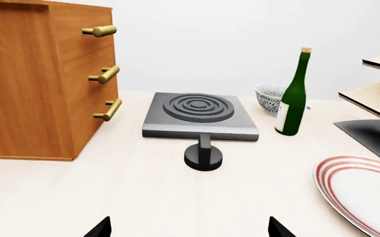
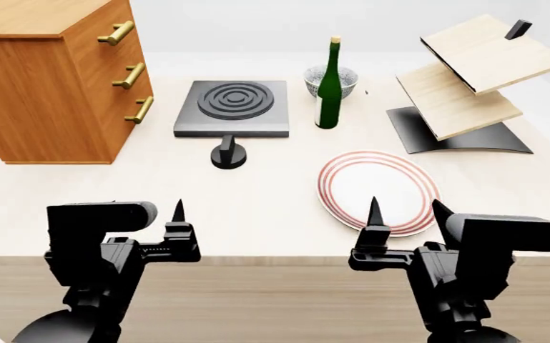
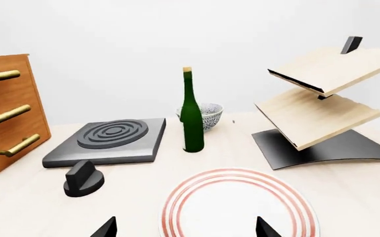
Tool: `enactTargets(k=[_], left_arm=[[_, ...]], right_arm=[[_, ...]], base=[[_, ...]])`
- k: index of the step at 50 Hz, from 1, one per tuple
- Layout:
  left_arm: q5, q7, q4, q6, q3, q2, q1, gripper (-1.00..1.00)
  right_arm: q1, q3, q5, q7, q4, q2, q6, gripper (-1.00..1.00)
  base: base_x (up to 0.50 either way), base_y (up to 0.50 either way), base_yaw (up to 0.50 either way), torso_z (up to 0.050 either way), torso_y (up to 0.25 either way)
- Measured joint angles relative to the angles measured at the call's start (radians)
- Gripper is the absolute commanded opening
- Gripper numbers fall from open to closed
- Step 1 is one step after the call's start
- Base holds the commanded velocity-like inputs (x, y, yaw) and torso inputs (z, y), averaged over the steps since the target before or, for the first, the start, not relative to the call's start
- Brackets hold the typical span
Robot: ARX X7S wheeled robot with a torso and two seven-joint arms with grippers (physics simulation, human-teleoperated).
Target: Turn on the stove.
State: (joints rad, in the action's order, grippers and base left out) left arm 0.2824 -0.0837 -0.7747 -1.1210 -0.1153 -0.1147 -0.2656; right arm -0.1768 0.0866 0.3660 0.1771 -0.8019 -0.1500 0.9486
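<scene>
The stove is a flat dark grey square hotplate with dark raised rings, at the back middle of the table. Its small round black knob stands just in front of it. Both show in the left wrist view, hotplate and knob, and in the right wrist view, hotplate and knob. My left gripper is open and empty near the table's front edge, well short of the knob. My right gripper is open and empty over the near rim of the plate.
A wooden drawer chest with brass handles stands left of the stove. A green bottle and a patterned bowl stand to its right. A red-ringed white plate lies front right. A tilted wooden rack on a black base stands at the far right.
</scene>
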Motion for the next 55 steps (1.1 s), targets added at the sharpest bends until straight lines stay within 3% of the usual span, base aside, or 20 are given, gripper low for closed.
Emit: enactTargets(k=[13, 36, 45, 55], left_arm=[[0.035, -0.006, -0.06, -0.079, -0.024, -0.009, -0.021, 1.0], [0.054, -0.021, -0.068, -0.077, -0.025, -0.023, -0.018, 1.0], [0.029, -0.023, -0.008, 0.001, 0.007, -0.041, -0.004, 1.0], [-0.054, -0.033, 0.185, 0.206, 0.058, -0.074, -0.007, 1.0]], right_arm=[[-0.012, 0.047, 0.071, 0.0, -0.088, 0.003, 0.065, 1.0], [-0.008, 0.054, 0.108, 0.02, -0.121, -0.008, 0.069, 1.0], [0.004, 0.023, 0.08, 0.037, -0.111, -0.024, 0.039, 1.0], [0.017, 0.001, 0.065, 0.046, -0.112, -0.04, 0.011, 1.0]], base=[[0.42, 0.0, 0.0, 0.0, 0.0], [0.48, 0.0, 0.0, 0.0, 0.0], [0.0, 0.0, 0.0, 0.0, 0.002], [0.0, 0.0, 0.0, 0.0, 0.0]])
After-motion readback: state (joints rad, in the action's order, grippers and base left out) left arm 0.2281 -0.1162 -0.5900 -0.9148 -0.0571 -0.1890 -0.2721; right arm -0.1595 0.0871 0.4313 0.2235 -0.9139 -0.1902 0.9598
